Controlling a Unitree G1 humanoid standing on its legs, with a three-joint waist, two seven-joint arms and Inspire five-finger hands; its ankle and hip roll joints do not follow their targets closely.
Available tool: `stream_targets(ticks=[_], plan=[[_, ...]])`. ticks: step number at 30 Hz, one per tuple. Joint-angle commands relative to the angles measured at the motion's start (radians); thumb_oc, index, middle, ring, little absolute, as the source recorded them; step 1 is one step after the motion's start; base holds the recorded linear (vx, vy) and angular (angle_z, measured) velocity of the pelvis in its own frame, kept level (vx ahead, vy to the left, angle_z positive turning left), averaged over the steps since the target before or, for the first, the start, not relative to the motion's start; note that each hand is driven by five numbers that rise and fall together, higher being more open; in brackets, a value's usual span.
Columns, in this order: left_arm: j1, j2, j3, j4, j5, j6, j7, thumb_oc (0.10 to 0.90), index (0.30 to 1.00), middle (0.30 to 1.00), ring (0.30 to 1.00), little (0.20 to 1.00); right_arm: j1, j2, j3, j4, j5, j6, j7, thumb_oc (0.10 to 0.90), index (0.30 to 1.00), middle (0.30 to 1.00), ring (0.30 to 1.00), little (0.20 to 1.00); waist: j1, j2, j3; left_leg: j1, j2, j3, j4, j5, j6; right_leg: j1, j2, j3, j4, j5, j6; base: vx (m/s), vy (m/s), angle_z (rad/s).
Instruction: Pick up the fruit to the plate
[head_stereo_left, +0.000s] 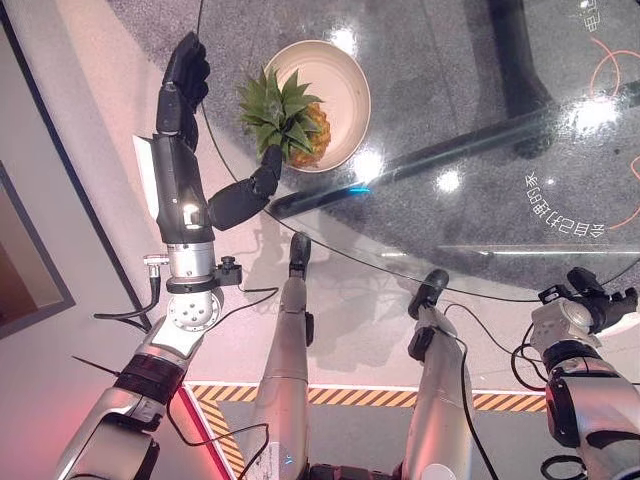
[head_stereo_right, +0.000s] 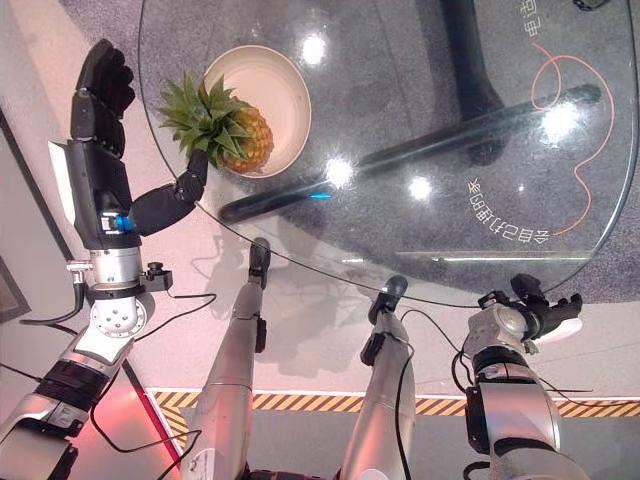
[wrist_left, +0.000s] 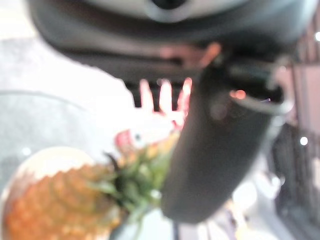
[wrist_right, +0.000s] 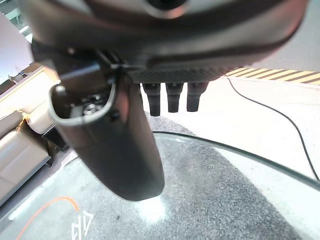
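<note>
A pineapple (head_stereo_left: 308, 135) stands upright in the cream plate (head_stereo_left: 352, 78) on the round glass table, its green crown pointing up. My left hand (head_stereo_left: 180, 172) is raised beside the plate at the table's left edge. Its fingers (head_stereo_left: 186, 68) are straight and well apart from the fruit, while its thumb (head_stereo_left: 252, 192) reaches out to the crown leaves. In the left wrist view the thumb (wrist_left: 210, 150) stands right beside the crown and the pineapple (wrist_left: 50, 200). My right hand (head_stereo_right: 525, 310) hangs relaxed and holds nothing, off the table's near right edge.
The glass table (head_stereo_left: 470, 230) takes up the upper right, its curved edge running between the two hands. Its dark base (head_stereo_left: 520, 70) shows through the glass. Yellow and black tape (head_stereo_left: 350, 395) marks the floor near me. An orange line (head_stereo_right: 560, 70) curls on the glass.
</note>
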Motion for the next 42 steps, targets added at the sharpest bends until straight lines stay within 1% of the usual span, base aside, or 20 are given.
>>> stream_targets(ticks=[1,5,10,12,14,16,17,18,20,22,23,24,26,27,29,31,32,36,38,42], plan=[[0.027,0.003,0.08,-0.154,-0.035,-0.071,0.068,0.8,0.9,0.9,0.9,0.9,0.145,-0.074,-0.024,0.001,-0.011,-0.049,0.017,0.8,0.9,0.9,0.9,0.9,0.0,0.019,-0.024,0.064,-0.019,0.018,0.093,-0.153,0.048,0.081,0.038,-0.038,-0.113,0.066,-0.015,0.0,-0.037,0.01],[0.085,-0.015,0.169,-0.146,-0.09,-0.024,0.074,0.8,0.9,0.9,0.9,0.9,0.214,-0.025,-0.037,-0.028,-0.069,-0.04,0.034,0.8,0.9,0.9,0.9,0.9,0.004,0.009,-0.024,0.205,-0.008,0.041,0.01,-0.127,0.04,0.22,0.032,-0.044,-0.179,0.077,-0.003,0.0,0.006,-0.01],[0.152,-0.041,0.271,-0.022,-0.181,0.058,-0.015,0.8,0.9,0.9,0.9,0.9,0.335,0.042,-0.059,-0.096,-0.165,-0.026,0.048,0.8,0.9,0.9,0.9,0.9,-0.008,0.003,-0.024,0.414,0.006,0.078,-0.088,-0.102,0.029,0.421,0.021,-0.036,-0.267,0.1,0.009,0.03,0.081,-0.06],[0.192,-0.053,0.293,0.06,-0.244,0.113,-0.1,0.8,0.9,0.9,0.9,0.9,0.394,0.06,-0.07,-0.109,-0.203,-0.013,0.073,0.8,0.9,0.9,0.9,0.9,-0.017,0.003,-0.06,0.485,0.013,0.097,-0.133,-0.091,0.024,0.494,0.016,-0.037,-0.31,0.11,0.014,0.12,0.135,-0.06],[0.24,-0.086,0.314,0.175,-0.381,0.163,-0.222,0.8,0.9,0.9,0.9,0.9,0.451,0.076,-0.082,-0.103,-0.251,0.003,0.132,0.8,0.9,0.9,0.9,0.9,-0.026,0.004,-0.112,0.553,0.02,0.113,-0.183,-0.075,0.02,0.566,0.017,-0.039,-0.361,0.125,0.015,0.17,0.137,-0.02],[0.278,-0.121,0.336,0.279,-0.446,0.211,-0.298,0.8,0.9,0.9,0.9,0.9,0.496,0.105,-0.082,-0.093,-0.274,0.004,0.222,0.8,0.9,0.9,0.9,0.9,-0.033,-0.001,-0.154,0.598,0.023,0.12,-0.213,-0.069,0.019,0.613,0.02,-0.04,-0.391,0.13,0.016,0.14,0.072,-0.05],[0.295,-0.148,0.345,0.362,-0.466,0.25,-0.34,0.8,0.9,0.9,0.9,0.9,0.521,0.131,-0.076,-0.083,-0.276,0.031,0.297,0.8,0.9,0.9,0.9,0.9,-0.037,-0.007,-0.179,0.626,0.026,0.123,-0.225,-0.066,0.019,0.641,0.024,-0.039,-0.406,0.133,0.016,0.16,0.037,-0.07],[0.307,-0.168,0.348,0.428,-0.448,0.256,-0.366,0.8,0.9,0.9,0.9,0.9,0.542,0.15,-0.066,-0.071,-0.279,0.047,0.355,0.8,0.9,0.9,0.9,0.9,-0.042,-0.013,-0.202,0.642,0.028,0.126,-0.229,-0.065,0.019,0.659,0.025,-0.04,-0.415,0.135,0.015,0.18,0.036,-0.07],[0.324,-0.178,0.336,0.523,-0.361,0.305,-0.399,0.8,0.9,0.9,0.9,0.9,0.571,0.164,-0.045,-0.042,-0.292,0.1,0.448,0.8,0.9,0.9,0.9,0.9,-0.049,-0.022,-0.246,0.678,0.034,0.134,-0.237,-0.064,0.018,0.693,0.03,-0.043,-0.432,0.14,0.014,0.16,0.039,-0.04],[0.332,-0.179,0.313,0.595,-0.315,0.364,-0.437,0.8,0.9,0.9,0.9,0.9,0.587,0.158,-0.03,-0.013,-0.307,0.148,0.506,0.8,0.9,0.9,0.9,0.9,-0.055,-0.026,-0.285,0.71,0.042,0.143,-0.245,-0.064,0.016,0.72,0.031,-0.047,-0.445,0.143,0.013,0.13,0.039,-0.06],[0.332,-0.179,0.313,0.596,-0.316,0.364,-0.437,0.8,0.9,0.9,0.9,0.9,0.588,0.158,-0.03,-0.013,-0.307,0.148,0.506,0.8,0.9,0.9,0.9,0.9,-0.054,-0.026,-0.284,0.711,0.042,0.143,-0.246,-0.064,0.016,0.722,0.032,-0.047,-0.446,0.144,0.013,0.2,0.071,-0.07],[0.343,-0.189,0.297,0.701,-0.303,0.415,-0.486,0.8,0.9,0.9,0.9,0.9,0.602,0.154,-0.016,0.021,-0.332,0.206,0.552,0.8,0.9,0.9,0.9,0.9,-0.063,-0.027,-0.33,0.75,0.053,0.155,-0.256,-0.063,0.014,0.754,0.036,-0.046,-0.458,0.144,0.012,0.2,0.076,-0.01],[0.351,-0.202,0.287,0.788,-0.283,0.468,-0.529,0.8,0.9,0.9,0.9,0.9,0.613,0.158,-0.007,0.055,-0.376,0.259,0.607,0.8,0.9,0.9,0.9,0.9,-0.07,-0.024,-0.369,0.79,0.06,0.166,-0.268,-0.066,0.012,0.788,0.038,-0.048,-0.471,0.143,0.011,0.24,0.092,-0.03],[0.355,-0.209,0.283,0.819,-0.271,0.477,-0.543,0.8,0.9,0.9,0.9,0.9,0.619,0.162,0.001,0.071,-0.389,0.293,0.624,0.8,0.9,0.9,0.9,0.9,-0.074,-0.023,-0.387,0.806,0.062,0.17,-0.272,-0.068,0.012,0.801,0.039,-0.047,-0.473,0.141,0.011,0.19,0.076,-0.04],[0.36,-0.216,0.272,0.865,-0.247,0.501,-0.571,0.8,0.9,0.9,0.9,0.9,0.628,0.169,0.016,0.099,-0.46,0.316,0.633,0.8,0.9,0.9,0.9,0.9,-0.08,-0.021,-0.412,0.832,0.067,0.176,-0.281,-0.075,0.011,0.823,0.041,-0.046,-0.476,0.135,0.012,0.15,0.057,-0.04],[0.361,-0.219,0.262,0.88,-0.235,0.499,-0.586,0.8,0.9,0.9,0.9,0.9,0.63,0.171,0.027,0.111,-0.481,0.335,0.639,0.8,0.9,0.9,0.9,0.9,-0.083,-0.02,-0.422,0.845,0.069,0.178,-0.281,-0.08,0.01,0.836,0.042,-0.044,-0.479,0.133,0.014,0.1,0.033,-0.02],[0.362,-0.222,0.255,0.901,-0.236,0.515,-0.626,0.8,0.9,0.9,0.9,0.9,0.632,0.175,0.031,0.127,-0.514,0.369,0.662,0.8,0.9,0.9,0.9,0.9,-0.087,-0.019,-0.434,0.859,0.07,0.179,-0.281,-0.088,0.011,0.851,0.044,-0.044,-0.481,0.129,0.015,0.07,0.026,0.01],[0.37,-0.24,0.211,0.944,-0.164,0.564,-0.703,0.8,0.9,0.9,0.9,0.9,0.632,0.185,0.051,0.151,-0.574,0.381,0.667,0.8,0.9,0.9,0.9,0.9,-0.091,-0.017,-0.452,0.881,0.072,0.18,-0.281,-0.1,0.012,0.873,0.047,-0.042,-0.484,0.122,0.017,0.06,0.017,-0.03],[0.375,-0.248,0.193,0.976,-0.128,0.634,-0.752,0.8,0.9,0.9,0.9,0.9,0.628,0.191,0.06,0.156,-0.591,0.392,0.662,0.8,0.9,0.9,0.9,0.9,-0.093,-0.016,-0.462,0.89,0.071,0.182,-0.281,-0.106,0.014,0.88,0.047,-0.041,-0.486,0.12,0.018,0.04,0.009,-0.01],[0.379,-0.258,0.183,1.03,-0.093,0.764,-0.793,0.8,0.9,0.9,0.9,0.9,0.617,0.192,0.068,0.166,-0.625,0.413,0.663,0.8,0.9,0.9,0.9,0.9,-0.098,-0.014,-0.474,0.901,0.073,0.193,-0.281,-0.114,0.015,0.884,0.044,-0.041,-0.486,0.119,0.022,0.03,0.009,-0.06]])
